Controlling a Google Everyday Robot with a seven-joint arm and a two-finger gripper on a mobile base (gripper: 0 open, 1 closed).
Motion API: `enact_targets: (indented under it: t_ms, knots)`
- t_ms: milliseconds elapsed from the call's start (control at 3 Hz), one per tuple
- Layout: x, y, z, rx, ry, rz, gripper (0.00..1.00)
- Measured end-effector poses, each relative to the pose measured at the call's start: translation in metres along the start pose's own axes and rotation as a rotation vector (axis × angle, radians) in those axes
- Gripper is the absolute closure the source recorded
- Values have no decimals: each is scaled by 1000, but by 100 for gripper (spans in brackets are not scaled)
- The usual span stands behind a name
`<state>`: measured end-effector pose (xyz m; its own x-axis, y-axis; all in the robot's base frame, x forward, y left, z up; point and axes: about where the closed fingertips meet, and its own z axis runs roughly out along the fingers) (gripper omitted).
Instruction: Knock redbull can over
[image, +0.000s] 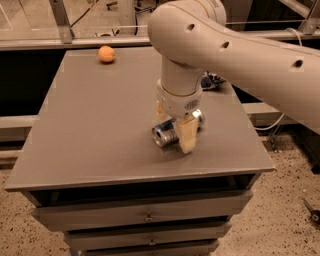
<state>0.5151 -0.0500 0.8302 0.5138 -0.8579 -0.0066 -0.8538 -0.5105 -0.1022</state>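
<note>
Arm (181, 80) vertical over table (100, 130) — pincer (175, 129) at redbull can (164, 134) lying sideways.

Looks like a robotics lab or test workshop rather than a home. Shown first by the big white robot arm (240, 55) reaching in over a plain grey desk (100, 130), with the gripper (175, 132) down close to the desk top, toward its near right part. Furnished like a shop: flat, bare desk top and shallow drawers (150, 217) with small pulls underneath. Floored in speckled hard stone (285, 215) below the desk, with a white cable (270, 125) trailing just beside the desk. Fenced with bare metal framing (61, 20) and a rail (50, 44) right behind the desk, with more loose dark cable (82, 14) lying beyond.
</note>
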Motion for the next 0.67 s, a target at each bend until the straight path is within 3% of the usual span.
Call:
enact_targets:
  t_ms: [333,667]
  knots:
    - [0,0,0,0,0,0,0]
    - [23,2,-13,23,-75,69,0]
